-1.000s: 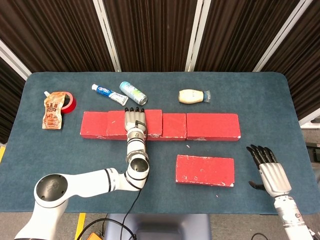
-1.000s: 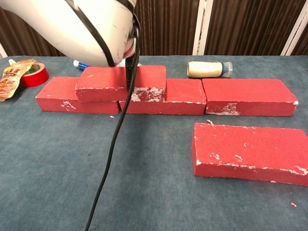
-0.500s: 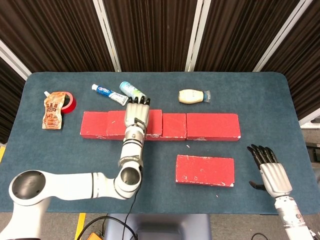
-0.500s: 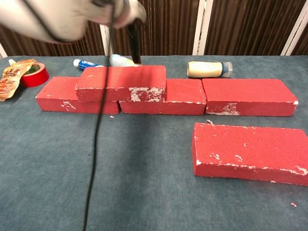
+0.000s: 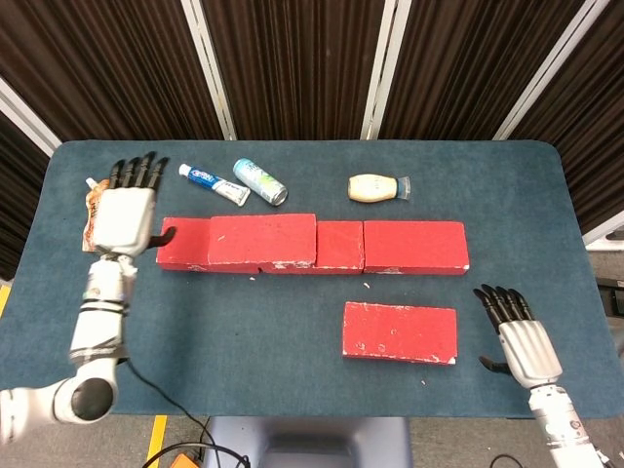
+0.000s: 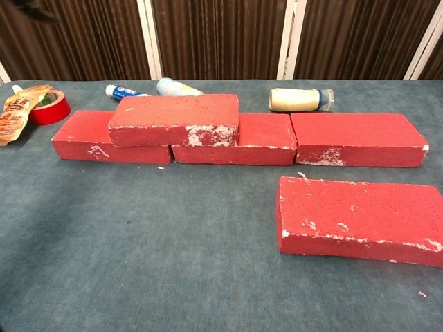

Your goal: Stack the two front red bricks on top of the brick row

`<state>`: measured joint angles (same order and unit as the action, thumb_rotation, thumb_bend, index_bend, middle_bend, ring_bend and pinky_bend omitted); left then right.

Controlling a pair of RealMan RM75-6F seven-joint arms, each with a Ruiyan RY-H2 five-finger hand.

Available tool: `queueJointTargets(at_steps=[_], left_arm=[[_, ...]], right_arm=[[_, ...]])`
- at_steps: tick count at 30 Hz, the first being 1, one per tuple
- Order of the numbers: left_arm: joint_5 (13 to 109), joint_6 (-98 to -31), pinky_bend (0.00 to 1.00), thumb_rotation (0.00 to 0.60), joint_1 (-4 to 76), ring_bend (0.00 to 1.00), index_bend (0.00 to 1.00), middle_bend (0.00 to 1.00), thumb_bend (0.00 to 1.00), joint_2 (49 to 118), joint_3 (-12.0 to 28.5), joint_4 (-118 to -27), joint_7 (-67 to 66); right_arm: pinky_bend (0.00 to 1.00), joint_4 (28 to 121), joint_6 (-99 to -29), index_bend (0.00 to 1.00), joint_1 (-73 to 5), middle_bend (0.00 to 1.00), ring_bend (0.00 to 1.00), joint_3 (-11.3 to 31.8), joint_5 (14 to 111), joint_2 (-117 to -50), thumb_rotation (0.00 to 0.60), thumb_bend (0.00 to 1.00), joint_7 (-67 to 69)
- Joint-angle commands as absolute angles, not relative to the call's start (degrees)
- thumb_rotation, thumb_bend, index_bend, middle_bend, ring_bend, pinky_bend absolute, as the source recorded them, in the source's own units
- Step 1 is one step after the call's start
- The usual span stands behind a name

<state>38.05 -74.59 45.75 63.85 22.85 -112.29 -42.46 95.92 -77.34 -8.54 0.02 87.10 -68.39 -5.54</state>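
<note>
A row of red bricks [image 5: 409, 247] [image 6: 356, 138] runs across the table's middle. One red brick [image 5: 261, 241] [image 6: 174, 118] lies stacked on the row's left part. Another red brick [image 5: 400, 331] [image 6: 360, 218] lies alone in front of the row, at the right. My left hand [image 5: 124, 214] hovers open and empty over the row's left end, fingers spread. Open and empty as well, my right hand [image 5: 519, 336] is at the front right, to the right of the lone brick. Neither hand shows clearly in the chest view.
Behind the row lie a toothpaste tube [image 5: 213, 182] [image 6: 123, 91], a small can [image 5: 259, 181] [image 6: 177, 87] and a cream bottle [image 5: 378, 187] [image 6: 300, 99]. A red tape roll [image 5: 133, 198] [image 6: 50, 108] and a sauce pouch [image 5: 97, 232] [image 6: 18, 112] sit at the far left.
My left hand has lifted off the stacked brick and swung left, to above the row's left end. The stacked brick stays in place. My right hand has barely shifted.
</note>
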Motion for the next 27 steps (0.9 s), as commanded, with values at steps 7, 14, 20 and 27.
queueJointTargets(at_steps=[7, 14, 20, 27], left_arm=[[62.35, -73.77, 0.0, 0.6, 26.74, 0.0, 0.0, 0.0, 0.22, 51.78, 8.8, -106.55, -15.8], [65.77, -74.26, 0.0, 0.6, 21.27, 0.0, 0.0, 0.0, 0.22, 52.84, 4.07, -101.21, -12.49], [66.48, -75.43, 0.0, 0.6, 19.54, 0.0, 0.0, 0.0, 0.22, 54.4, 4.0, -98.75, -11.96], [65.34, -72.92, 0.0, 0.6, 18.82, 0.0, 0.0, 0.0, 0.22, 52.82, 3.28, -100.7, -13.35]], right_arm=[[0.0, 96.03, -76.82, 0.11, -8.53, 0.14, 0.04, -0.17, 86.66, -68.59, 0.6, 0.0, -5.98], [0.0, 98.17, -75.37, 0.11, -8.96, 0.14, 0.04, -0.61, 86.42, -68.6, 0.6, 0.0, -6.15], [0.0, 104.71, -72.65, 0.12, -11.21, 0.14, 0.04, 1.25, 83.82, -69.74, 0.6, 0.0, -10.94], [0.0, 116.05, -66.47, 0.12, -15.82, 0.14, 0.04, 3.95, 71.2, -71.94, 0.6, 0.0, -24.96]])
